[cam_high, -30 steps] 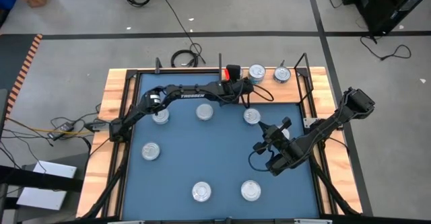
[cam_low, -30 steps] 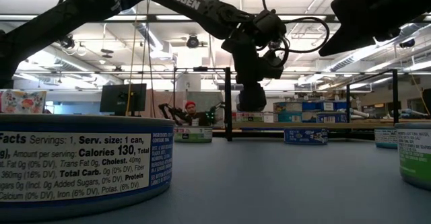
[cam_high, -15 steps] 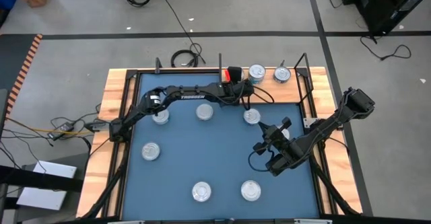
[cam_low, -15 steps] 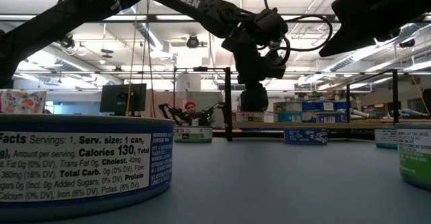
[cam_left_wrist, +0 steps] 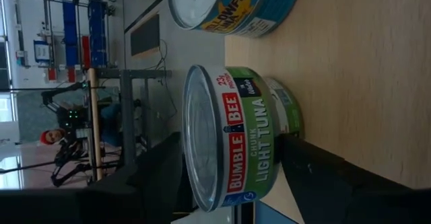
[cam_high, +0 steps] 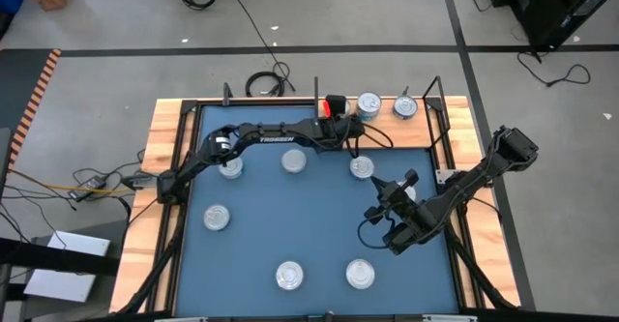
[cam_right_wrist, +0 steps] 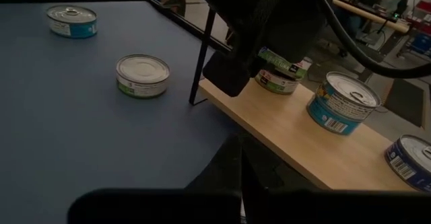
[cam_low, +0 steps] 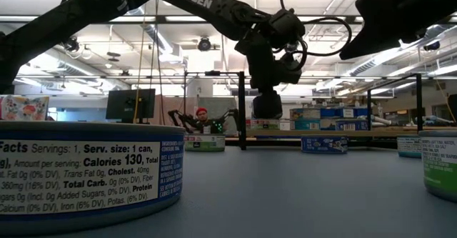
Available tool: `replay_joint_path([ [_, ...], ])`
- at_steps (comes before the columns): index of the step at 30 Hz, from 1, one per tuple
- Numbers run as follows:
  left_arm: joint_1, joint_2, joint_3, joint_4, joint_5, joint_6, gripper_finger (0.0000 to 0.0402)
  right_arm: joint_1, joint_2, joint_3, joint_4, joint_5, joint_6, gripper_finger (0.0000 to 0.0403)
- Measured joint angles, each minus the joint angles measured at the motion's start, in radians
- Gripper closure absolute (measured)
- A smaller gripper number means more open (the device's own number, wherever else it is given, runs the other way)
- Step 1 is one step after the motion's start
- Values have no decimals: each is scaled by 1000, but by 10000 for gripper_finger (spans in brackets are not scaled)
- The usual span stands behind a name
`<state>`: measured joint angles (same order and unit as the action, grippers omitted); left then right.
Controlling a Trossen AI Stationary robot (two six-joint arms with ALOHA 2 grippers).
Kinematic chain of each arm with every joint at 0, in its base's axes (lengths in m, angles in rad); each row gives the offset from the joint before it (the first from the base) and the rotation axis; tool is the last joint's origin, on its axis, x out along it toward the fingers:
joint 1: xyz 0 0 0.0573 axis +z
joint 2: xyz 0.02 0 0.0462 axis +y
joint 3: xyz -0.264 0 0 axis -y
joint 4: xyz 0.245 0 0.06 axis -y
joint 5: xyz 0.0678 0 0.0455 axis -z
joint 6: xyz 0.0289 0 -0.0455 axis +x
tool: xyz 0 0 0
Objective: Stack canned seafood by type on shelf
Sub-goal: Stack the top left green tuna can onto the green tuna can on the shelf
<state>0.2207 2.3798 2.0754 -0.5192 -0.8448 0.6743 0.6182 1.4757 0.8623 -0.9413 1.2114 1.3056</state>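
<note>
Left gripper (cam_high: pixel 334 119) is over the wooden shelf (cam_high: pixel 382 121), jaws part open by a green-label tuna can (cam_left_wrist: pixel 232 140) resting on another green can (cam_right_wrist: pixel 275 82) sitting on the shelf. Two more cans sit further along the shelf from there, the nearer one blue-labelled (cam_right_wrist: pixel 343 103). Right gripper (cam_high: pixel 398 186) hangs over the blue surface (cam_high: pixel 309 216) near the shelf's far end; its jaws are shut.
</note>
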Motion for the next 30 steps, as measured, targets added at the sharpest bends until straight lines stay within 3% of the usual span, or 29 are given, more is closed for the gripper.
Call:
replay_joint_path([
  [30,7,0,38,-84,5,21,152,3,0,0,0,-16,0,402],
])
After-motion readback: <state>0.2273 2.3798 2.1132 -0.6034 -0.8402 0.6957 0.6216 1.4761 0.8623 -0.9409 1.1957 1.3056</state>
